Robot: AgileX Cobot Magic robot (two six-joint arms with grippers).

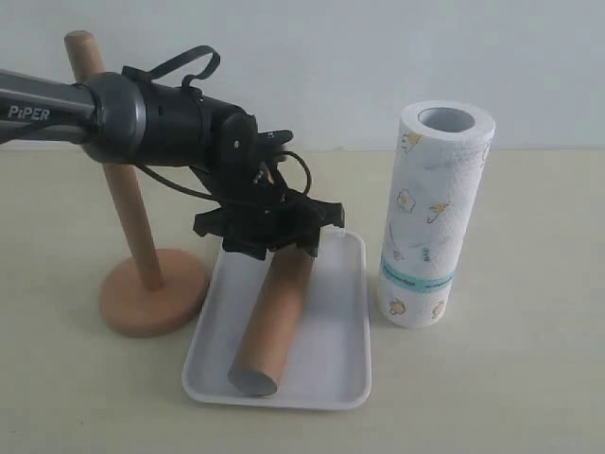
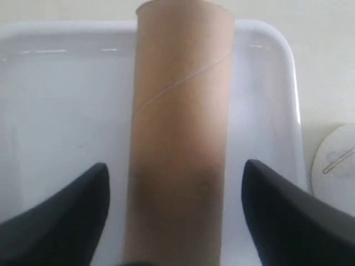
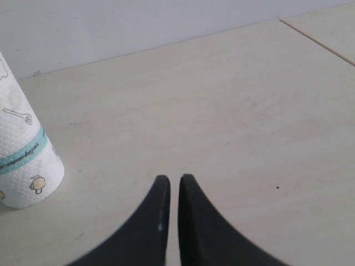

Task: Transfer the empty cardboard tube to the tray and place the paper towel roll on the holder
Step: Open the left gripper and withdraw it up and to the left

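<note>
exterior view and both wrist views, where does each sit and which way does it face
Exterior view: off the arms, looking down across the table at holder, tray, cardboard tube and paper towel roll; left arm and left end effector show.
Left wrist view: on the left wrist, looking along the cardboard tube in the tray; open fingers either side.
Right wrist view: on the right wrist, facing across the table to a wall; shut right end effector shows.
Shared: cardboard tube and tray, exterior and left wrist.
</note>
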